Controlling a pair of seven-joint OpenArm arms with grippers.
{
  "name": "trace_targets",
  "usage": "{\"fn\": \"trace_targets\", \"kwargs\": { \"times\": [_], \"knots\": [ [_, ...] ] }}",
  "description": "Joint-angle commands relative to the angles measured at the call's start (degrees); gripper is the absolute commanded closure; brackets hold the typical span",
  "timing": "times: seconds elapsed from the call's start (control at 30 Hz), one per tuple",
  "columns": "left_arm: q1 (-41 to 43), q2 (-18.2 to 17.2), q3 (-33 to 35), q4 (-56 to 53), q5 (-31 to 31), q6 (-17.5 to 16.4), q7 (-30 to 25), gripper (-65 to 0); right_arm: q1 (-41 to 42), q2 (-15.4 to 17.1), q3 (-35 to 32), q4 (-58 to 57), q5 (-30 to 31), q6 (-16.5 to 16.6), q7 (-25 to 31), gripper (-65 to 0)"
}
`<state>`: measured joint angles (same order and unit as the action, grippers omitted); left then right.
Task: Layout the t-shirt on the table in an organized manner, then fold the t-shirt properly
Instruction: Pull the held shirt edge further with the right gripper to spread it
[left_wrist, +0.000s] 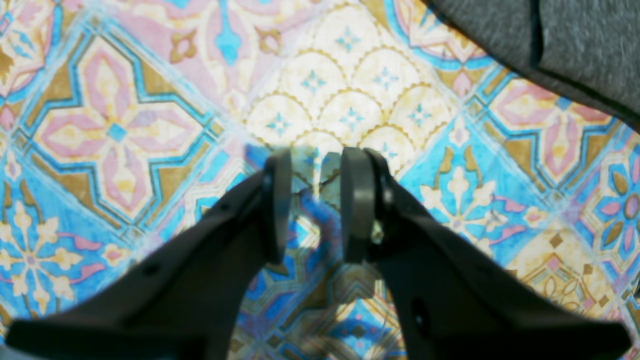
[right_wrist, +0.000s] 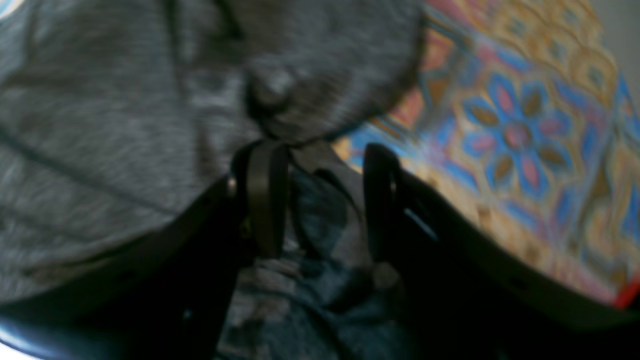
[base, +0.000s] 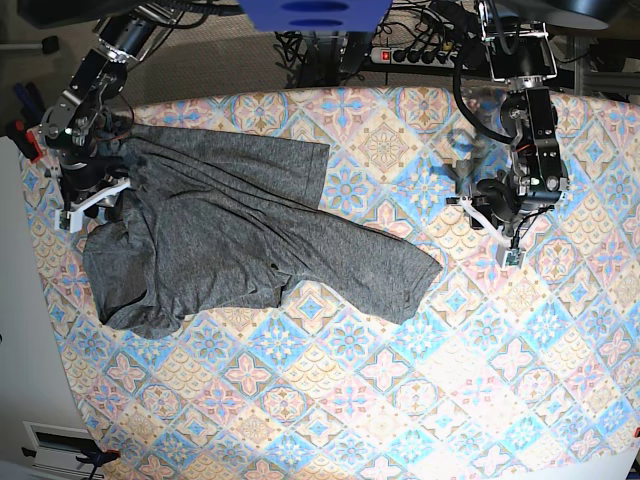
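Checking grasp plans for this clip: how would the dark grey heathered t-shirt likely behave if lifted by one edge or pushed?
The dark grey heathered t-shirt lies rumpled and creased, so it is probably floppy: lifted by one edge it would drape and sag. Pushed, it would likely bunch rather than slide whole across the patterned table cloth. It looks thin, so probably light.
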<state>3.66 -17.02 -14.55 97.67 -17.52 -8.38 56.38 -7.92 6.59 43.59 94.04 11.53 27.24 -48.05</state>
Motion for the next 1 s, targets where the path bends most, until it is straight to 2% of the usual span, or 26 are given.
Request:
{"fn": "trace_targets", "kwargs": {
  "times": [0.0, 0.07, 0.5, 0.63, 0.77, 0.83, 0.97],
  "knots": [
    [-0.7, -0.7, -0.3, 1.1, -0.3, 0.1, -0.8, -16.1, 0.7, 0.8, 0.4, 1.4, 0.5, 1.3, 1.5, -24.1],
    [-0.7, -0.7, -0.3, 1.1, -0.3, 0.1, -0.8, -16.1, 0.7, 0.8, 0.4, 1.5, 0.4, 3.0, 1.5, -24.1],
    [-1.0, -0.7, -0.2, 1.1, -0.3, 0.1, -0.8, -16.1, 0.5, 1.0, -1.7, -1.2, 0.4, 3.6, 1.5, -24.1],
    [-0.8, -0.7, -0.3, 1.1, -0.3, 0.1, -0.8, -16.1, 0.8, 3.2, -5.8, -2.1, 0.4, 7.3, 1.6, -24.5],
    [-0.8, -0.7, -0.3, 1.1, -0.3, 0.1, -0.8, -16.1, 0.8, 3.2, -5.9, -5.1, 0.4, 7.4, 4.8, -24.8],
    [-0.8, -0.7, -0.3, 1.1, -0.3, 0.1, -0.8, -16.1, 0.8, 3.2, -5.9, -7.1, 0.4, 7.4, 6.5, -26.3],
    [-0.8, -0.7, -0.3, 1.1, -0.3, 0.1, -0.8, -16.1, 0.8, 3.3, -5.9, -11.2, 0.4, 7.4, 8.4, -33.7]
  ]
}}
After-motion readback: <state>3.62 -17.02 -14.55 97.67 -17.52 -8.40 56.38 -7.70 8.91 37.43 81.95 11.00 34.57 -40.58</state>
